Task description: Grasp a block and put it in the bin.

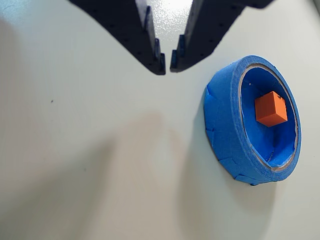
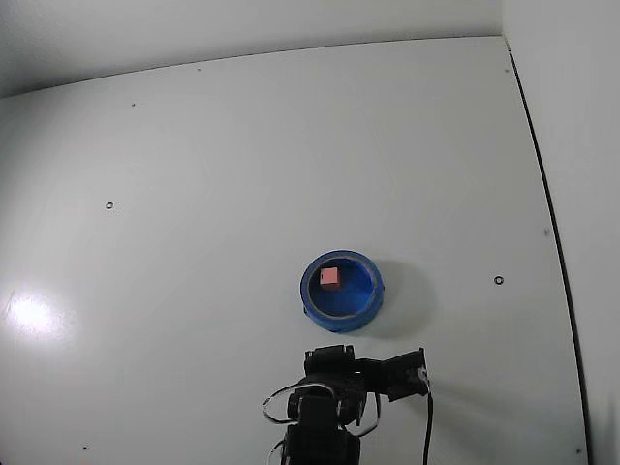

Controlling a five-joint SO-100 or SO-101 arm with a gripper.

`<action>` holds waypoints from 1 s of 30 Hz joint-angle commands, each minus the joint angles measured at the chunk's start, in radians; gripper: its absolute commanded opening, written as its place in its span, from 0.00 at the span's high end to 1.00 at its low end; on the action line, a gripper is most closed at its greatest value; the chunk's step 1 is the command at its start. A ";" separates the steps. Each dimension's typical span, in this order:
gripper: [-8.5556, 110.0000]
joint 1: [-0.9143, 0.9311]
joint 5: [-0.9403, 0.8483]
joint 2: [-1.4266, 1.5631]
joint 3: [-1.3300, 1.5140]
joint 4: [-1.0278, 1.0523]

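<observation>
The counter (image 2: 242,165) was a broad, plain white sheet, bare but for a few small dark screw dots and a glare patch at the left of the fixed view, with a pale wall meeting it along the top and right. The arm (image 2: 334,407) sat folded low at the bottom edge of that view, just below the bin (image 2: 341,310) and not over it. The bin, a shallow round blue bowl with a thick rim, stood alone near mid-counter. In the wrist view it lay to the right and below the claw (image 1: 167,62), whose two dark fingers were narrowed to a slim gap with nothing between them; bare counter showed through the gap. The block (image 1: 270,108) rested inside the bin on its floor, toward the upper side of the well in the wrist view, clear of the claw. By my reading the drop looked done, so the step in hand was the retreat: best handled by pulling up and away from the rim, since a brush against the light bowl could shift it or tip the cube out.
</observation>
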 commanded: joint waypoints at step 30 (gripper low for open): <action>0.93 -0.008 -0.118 0.000 -0.020 0.083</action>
